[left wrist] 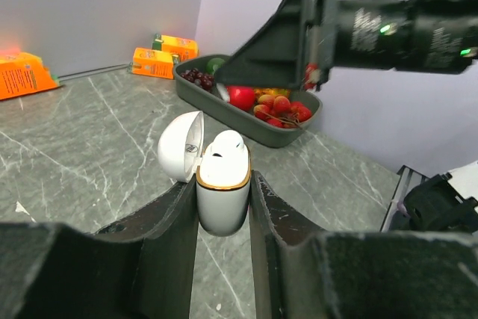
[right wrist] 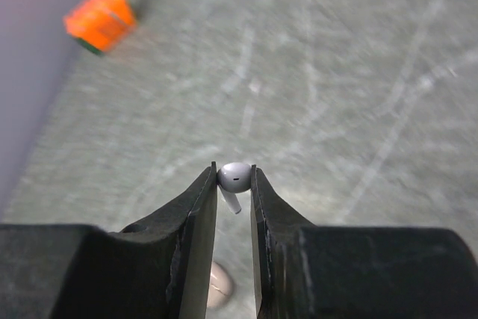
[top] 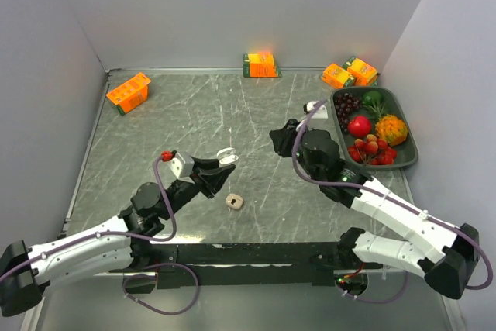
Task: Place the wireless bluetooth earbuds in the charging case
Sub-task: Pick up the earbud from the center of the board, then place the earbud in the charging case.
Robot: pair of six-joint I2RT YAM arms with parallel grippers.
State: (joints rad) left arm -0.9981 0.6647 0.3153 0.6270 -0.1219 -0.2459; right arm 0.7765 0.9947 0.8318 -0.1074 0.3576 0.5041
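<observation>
we hold open case (left wrist: 222,203) in left tool (left wrist: 222,184), clamped | one bud (left wrist: 224,146) looks seated | right tool (right wrist: 234,174) clamped on second bud (right wrist: 235,178) over tabletop (right wrist: 336,110), apart from case | todo: insert it

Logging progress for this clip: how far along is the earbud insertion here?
Done: the charging case sits clamped in the left gripper with its lid open, and a first earbud appears seated in it. In hand: the right gripper pinches the second earbud above the table, not yet at the case. Left: carry it over and seat it. A small beige item on the table is too small to identify.
</observation>
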